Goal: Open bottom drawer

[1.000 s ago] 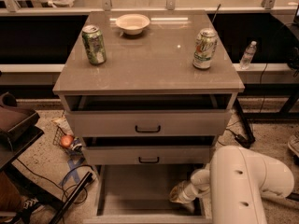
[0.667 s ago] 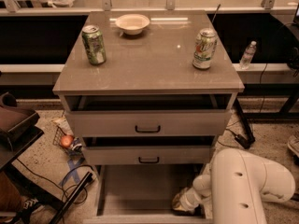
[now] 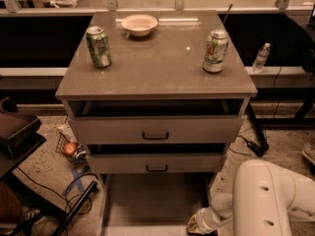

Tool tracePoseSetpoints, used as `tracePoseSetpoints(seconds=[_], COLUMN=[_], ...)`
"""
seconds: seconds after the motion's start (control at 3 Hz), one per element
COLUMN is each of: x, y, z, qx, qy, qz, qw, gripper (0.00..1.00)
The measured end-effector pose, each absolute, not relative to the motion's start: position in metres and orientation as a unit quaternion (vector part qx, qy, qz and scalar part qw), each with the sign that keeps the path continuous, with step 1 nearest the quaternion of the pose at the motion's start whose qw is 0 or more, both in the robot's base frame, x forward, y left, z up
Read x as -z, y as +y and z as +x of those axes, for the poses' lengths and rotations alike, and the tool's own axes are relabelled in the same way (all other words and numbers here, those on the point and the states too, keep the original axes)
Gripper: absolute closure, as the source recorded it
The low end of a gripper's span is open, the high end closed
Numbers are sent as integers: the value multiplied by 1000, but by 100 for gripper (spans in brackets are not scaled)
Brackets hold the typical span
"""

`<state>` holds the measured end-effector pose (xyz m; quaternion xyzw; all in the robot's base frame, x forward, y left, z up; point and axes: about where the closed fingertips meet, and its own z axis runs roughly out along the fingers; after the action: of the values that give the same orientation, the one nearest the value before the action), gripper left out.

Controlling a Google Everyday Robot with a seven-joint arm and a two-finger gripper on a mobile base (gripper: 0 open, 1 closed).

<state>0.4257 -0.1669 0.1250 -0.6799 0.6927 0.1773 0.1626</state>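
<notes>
The cabinet (image 3: pixel 155 90) has three drawers. The bottom drawer (image 3: pixel 152 200) is pulled far out toward me, and its plain grey interior shows. Its front and handle are cut off by the lower frame edge. The middle drawer (image 3: pixel 156 163) and the top drawer (image 3: pixel 155 130) each stand slightly out, and each shows a black bar handle. My gripper (image 3: pixel 199 222) is low at the right front corner of the bottom drawer, at the end of the white arm (image 3: pixel 270 200). Its tip is partly cut off by the frame edge.
On the cabinet top stand a green can (image 3: pixel 99 46), a white bowl (image 3: pixel 140 24) and a second can (image 3: pixel 215 50). A bottle (image 3: pixel 261 57) stands on the right ledge. Cables (image 3: pixel 74 188) and litter lie on the floor at left, beside a dark object (image 3: pixel 15 132).
The gripper has moved toward the lower frame edge at the bottom drawer's right front. The cans and bowl have not moved.
</notes>
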Motion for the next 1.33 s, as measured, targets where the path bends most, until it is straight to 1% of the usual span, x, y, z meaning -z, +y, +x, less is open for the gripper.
tracePoseSetpoints(seconds=[0.33, 1.33], x=[-144, -142], y=[-186, -184], z=[386, 384], qx=[-200, -203], qy=[683, 682], qz=[-689, -689], qw=[137, 136], gripper=[98, 30])
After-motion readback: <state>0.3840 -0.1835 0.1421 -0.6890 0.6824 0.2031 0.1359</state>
